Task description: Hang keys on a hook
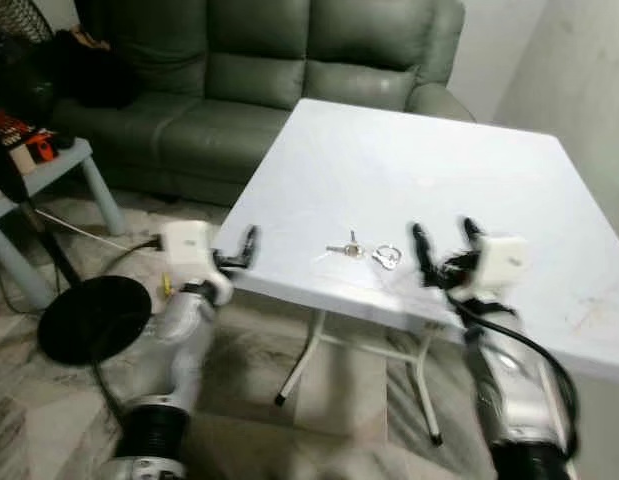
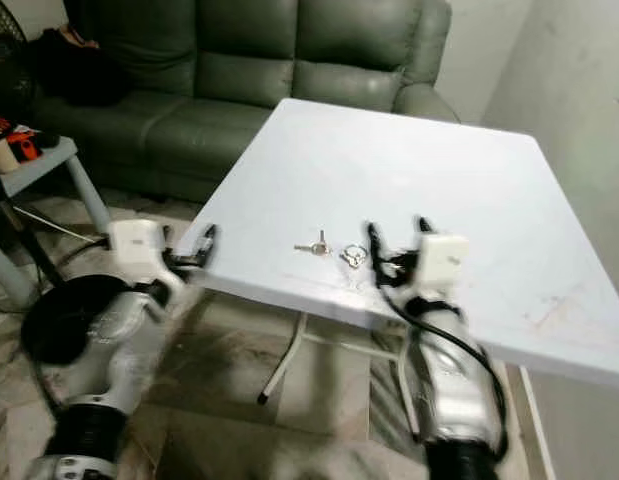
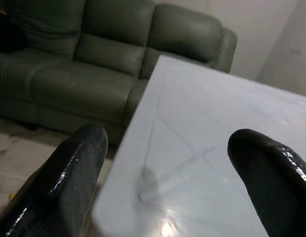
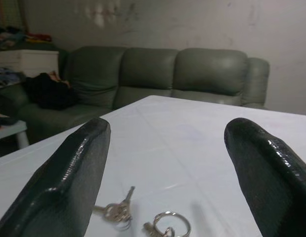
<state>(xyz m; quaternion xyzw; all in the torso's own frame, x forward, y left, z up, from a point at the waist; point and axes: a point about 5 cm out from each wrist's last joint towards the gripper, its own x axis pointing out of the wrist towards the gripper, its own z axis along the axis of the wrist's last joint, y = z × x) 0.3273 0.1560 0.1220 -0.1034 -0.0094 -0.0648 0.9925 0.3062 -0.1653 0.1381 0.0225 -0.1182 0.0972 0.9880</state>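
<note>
green leather sofa [image 1: 279, 70] along the far wall, with dark clothing [image 4: 51, 91] heaped at one end. pale blue side table [image 1: 49, 170] to the robot's left, carrying small red and orange items too blurred to identify. black round base [image 1: 94, 318] on the marbled floor [image 1: 319, 390] near it, a cable trailing past.

white folding table [image 1: 439, 170] in front of the sofa, set cornerwise to the camera, metal legs [image 1: 309, 355] visible beneath the near edge. keys [image 1: 347, 248] lying flat on the table close to that near edge, with a loose key ring [image 1: 387, 257] just beside them on the robot's right; from the right wrist view, keys [image 4: 115, 210] and ring [image 4: 167, 224] seen low between the two black fingers, apart from both. no hook made out anywhere.

right hand [image 1: 444, 245] raised over the near edge of the table, just to the right of the key ring, released: fingers [image 4: 76, 173] spread wide, nothing between them, not touching the keys. white wrist housing behind it, silver forearm coming up from below.

left hand [image 1: 244, 250] hovering at the table's left corner, well apart from the keys, also released: fingers [image 3: 68, 173] spread with the table corner [image 3: 143, 192] showing between them, nothing grasped. slight blur on both arms in the head views.
</note>
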